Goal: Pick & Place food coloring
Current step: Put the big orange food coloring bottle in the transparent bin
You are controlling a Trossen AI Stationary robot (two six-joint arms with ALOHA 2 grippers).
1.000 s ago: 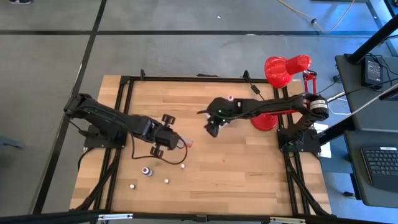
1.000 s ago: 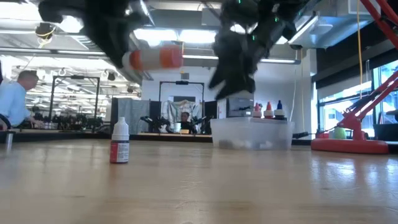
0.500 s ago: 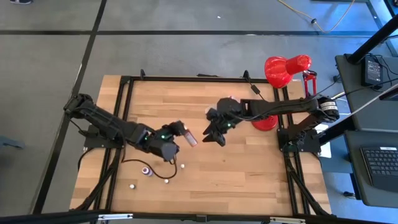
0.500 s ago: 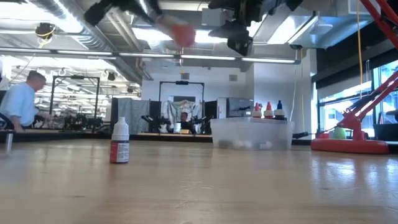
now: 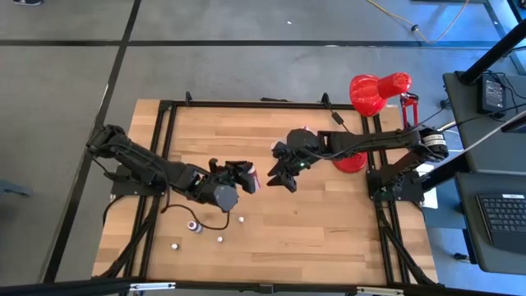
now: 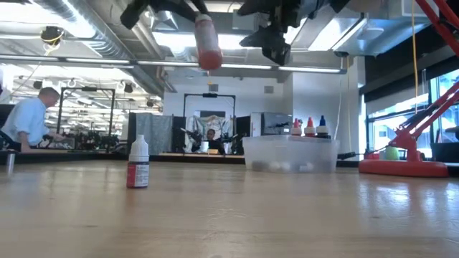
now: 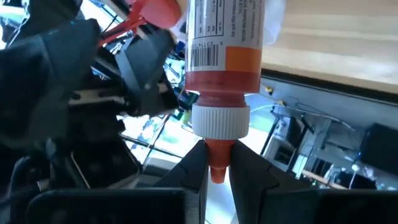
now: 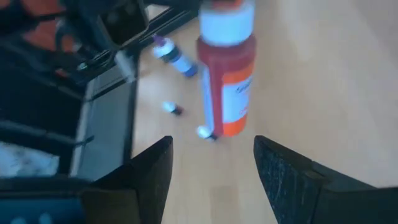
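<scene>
Now I see the food coloring bottle [image 5: 253, 176] held up in the air by my left claw [image 5: 244, 175], which is closed narrow on it. It is a small bottle with red body, an orange and white label with barcode, a white ribbed cap [image 7: 219, 119] and an orange tip. In the low view it hangs with the tip upward [image 6: 206, 41], high above the worktop [image 5: 320, 222].

My right claw [image 5: 281, 178] is just beside the bottle, on the side toward the red desk lamp [image 5: 367, 103], and its fingers [image 8: 146, 171] stand wide with nothing between them; the bottle is in front of them.

On the worktop, below the held bottle, another small bottle with dark label [image 6: 138, 162] stands upright, and some tiny caps or bottles [image 5: 220, 239] lie near it. Farther, near the lamp, a clear plastic tub [image 6: 290, 153] stands with few bottles on top of it. A person [image 6: 29, 122] sits in the room behind.
</scene>
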